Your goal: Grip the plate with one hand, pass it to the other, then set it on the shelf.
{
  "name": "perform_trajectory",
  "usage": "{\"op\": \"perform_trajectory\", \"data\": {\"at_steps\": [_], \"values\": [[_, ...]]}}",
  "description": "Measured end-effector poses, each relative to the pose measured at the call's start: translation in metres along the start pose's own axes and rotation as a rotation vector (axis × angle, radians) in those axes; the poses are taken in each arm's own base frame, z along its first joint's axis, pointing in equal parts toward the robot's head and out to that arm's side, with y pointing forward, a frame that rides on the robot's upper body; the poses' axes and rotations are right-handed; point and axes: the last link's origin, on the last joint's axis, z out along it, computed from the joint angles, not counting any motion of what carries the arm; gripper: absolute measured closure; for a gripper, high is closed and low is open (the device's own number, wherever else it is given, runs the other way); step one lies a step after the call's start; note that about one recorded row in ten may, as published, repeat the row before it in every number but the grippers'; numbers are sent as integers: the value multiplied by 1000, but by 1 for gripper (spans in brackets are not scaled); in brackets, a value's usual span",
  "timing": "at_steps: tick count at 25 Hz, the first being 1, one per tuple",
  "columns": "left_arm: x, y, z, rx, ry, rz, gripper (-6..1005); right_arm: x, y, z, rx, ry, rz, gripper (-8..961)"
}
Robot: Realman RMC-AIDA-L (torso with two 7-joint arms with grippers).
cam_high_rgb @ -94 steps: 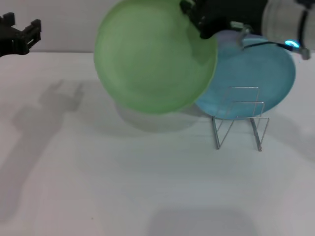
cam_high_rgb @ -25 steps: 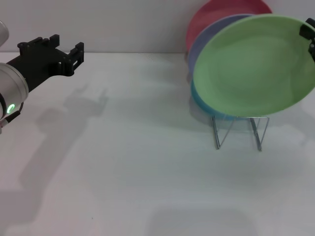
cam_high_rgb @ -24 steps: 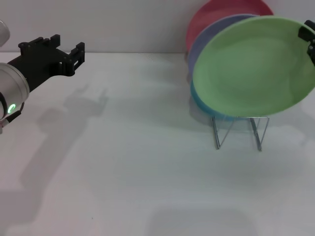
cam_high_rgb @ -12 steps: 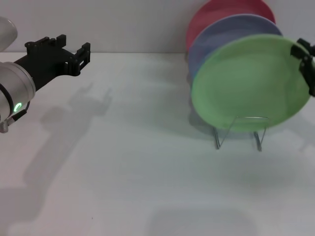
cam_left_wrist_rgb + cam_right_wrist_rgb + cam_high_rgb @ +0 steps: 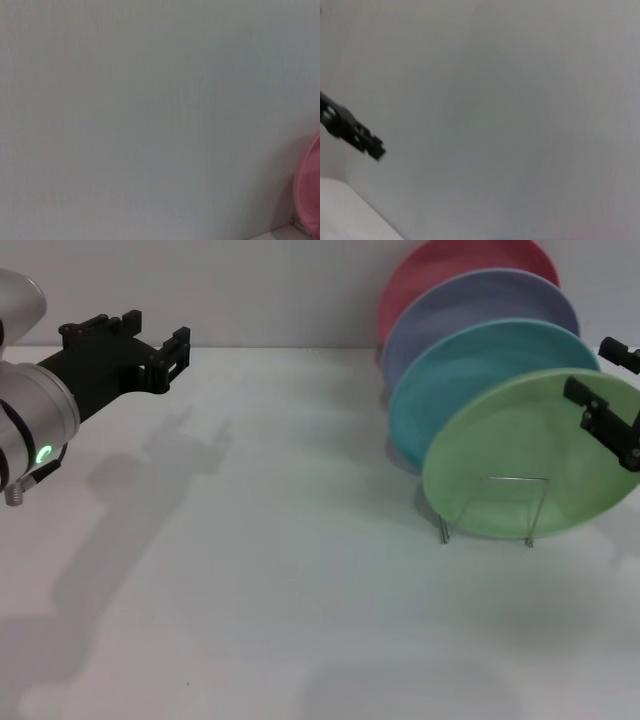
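The light green plate [image 5: 530, 455] leans in the front slot of the wire plate rack [image 5: 490, 508] at about 3 o'clock on the counter [image 5: 300, 590], ahead of the blue, lavender and pink plates. The right end effector [image 5: 612, 400] sits at the plate's upper right rim, fingers straddling it; whether they grip it I cannot tell. The left end effector [image 5: 150, 345] hangs part open and empty at 10 o'clock, well apart.

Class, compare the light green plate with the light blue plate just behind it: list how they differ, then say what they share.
The light green plate is frontmost in the wire rack; the light blue plate stands behind it, partly hidden. The green plate has the right gripper at its upper right rim; nothing touches the blue plate. Both are round and lean back on edge.
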Motion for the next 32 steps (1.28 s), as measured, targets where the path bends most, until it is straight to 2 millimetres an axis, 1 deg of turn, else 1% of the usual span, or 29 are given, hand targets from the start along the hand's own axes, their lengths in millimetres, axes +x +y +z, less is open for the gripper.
{"op": "perform_trajectory", "data": {"at_steps": [1,4,6,9,10,12,15,16,17,19,20,21,23,25,27,29,30,32], "values": [[0,0,0,0,-1,0,463,-2,1,-2,-3,-12,8,679],[-1,0,1,0,-3,2,463,-9,1,-8,14,-74,44,540],[-1,-1,1,2,-3,4,463,-16,-1,-13,49,-152,77,448],[-1,-3,-1,12,3,7,463,-28,-5,-24,135,-282,117,415],[0,-4,-1,17,8,7,463,-31,-8,-31,189,-328,126,404],[1,-8,-4,52,39,7,463,-32,-16,-48,360,-406,141,382],[-4,-17,-9,147,116,19,463,-21,-29,-79,664,-461,167,379],[-9,-23,-13,222,173,32,463,-14,-33,-90,763,-464,193,378],[-14,-25,-16,266,205,38,463,0,-38,-109,933,-457,260,377],[-27,-31,-24,397,313,51,463,11,-37,-122,1034,-431,310,375],[-36,-33,-29,455,368,56,463,11,-37,-122,1034,-431,310,375],[-44,-35,-34,509,429,60,463,19,-36,-127,1075,-401,336,374],[-61,-39,-42,569,529,59,463,27,-33,-131,1109,-352,355,372],[-78,-45,-52,583,643,64,463,35,-31,-133,1132,-301,370,370],[-91,-52,-60,543,707,100,463,40,-29,-133,1140,-273,382,368],[-95,-55,-63,523,722,116,463,43,-28,-133,1142,-254,388,366],[-112,-67,-76,514,681,159,463,44,-27,-133,1144,-248,391,365],[-119,-72,-80,527,647,161,463,44,-26,-133,1143,-245,393,363]]}}
